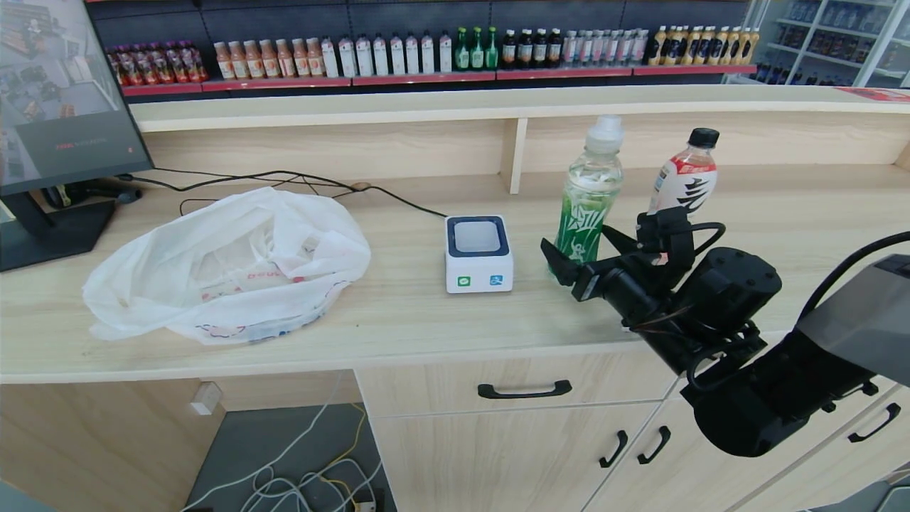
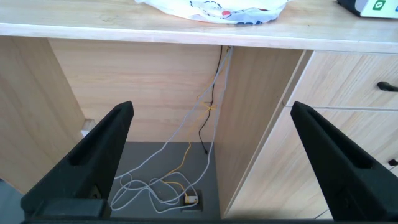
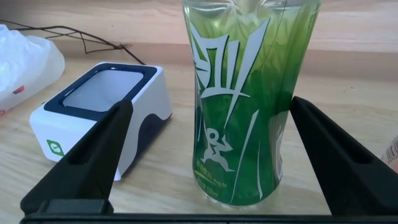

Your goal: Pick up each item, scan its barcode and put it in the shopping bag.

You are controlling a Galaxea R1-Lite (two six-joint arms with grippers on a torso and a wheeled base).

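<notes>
Bearing the shopping bag (image 1: 234,270), a wood counter (image 1: 426,313) faces drink shelves (image 1: 426,78).

Right arm (image 1: 711,306) stretched forward, jaws spread wide; left jaws spread wide, held low.

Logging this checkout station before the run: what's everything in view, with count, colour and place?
barcode scanner: 1, white with dark blue top, centre of counter
green bottle: 1, green, right of scanner
black-capped bottle: 1, white and red label, right of green bottle
shopping bag: 1, white plastic, counter left
monitor: 1, dark, far left
cable: 1, black, behind bag
shelf bottles: many, mixed colours, along the back
left pincer: 1, black, open, in front of counter
right pincer: 1, black, open, flanking green bottle
</notes>
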